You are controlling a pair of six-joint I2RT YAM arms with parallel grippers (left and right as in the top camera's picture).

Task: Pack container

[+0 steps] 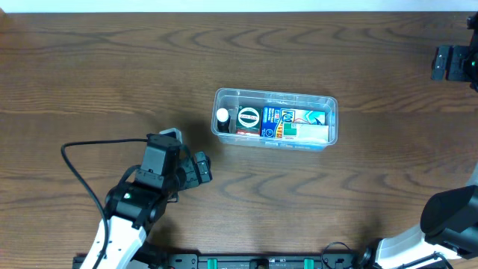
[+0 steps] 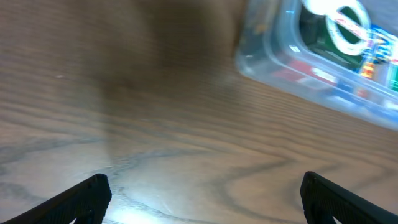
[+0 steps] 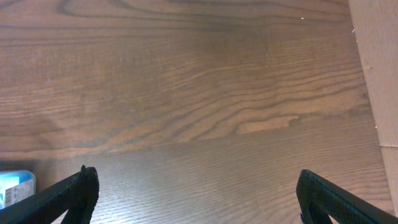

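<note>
The container [image 1: 328, 104], a clear shallow tub, lies across the middle of the table. Inside it are a small white-capped item [image 1: 222, 116], a dark pack with a white ring [image 1: 248, 118] and blue and green packets [image 1: 295, 123]. My left gripper [image 1: 203, 168] hovers below and left of the tub, open, with only bare wood between its fingers [image 2: 87, 196]. In the left wrist view the container [image 2: 292, 65] sits blurred at the upper right. My right gripper [image 1: 435, 63] is far off at the table's upper right, open and empty [image 3: 196, 183].
A black cable [image 1: 82, 175] loops over the table left of the left arm. The right arm's base [image 1: 448, 217] fills the lower right corner. A pale board edge [image 3: 376, 74] borders the wood in the right wrist view, and a blue-white scrap [image 3: 15, 186] shows at its left edge.
</note>
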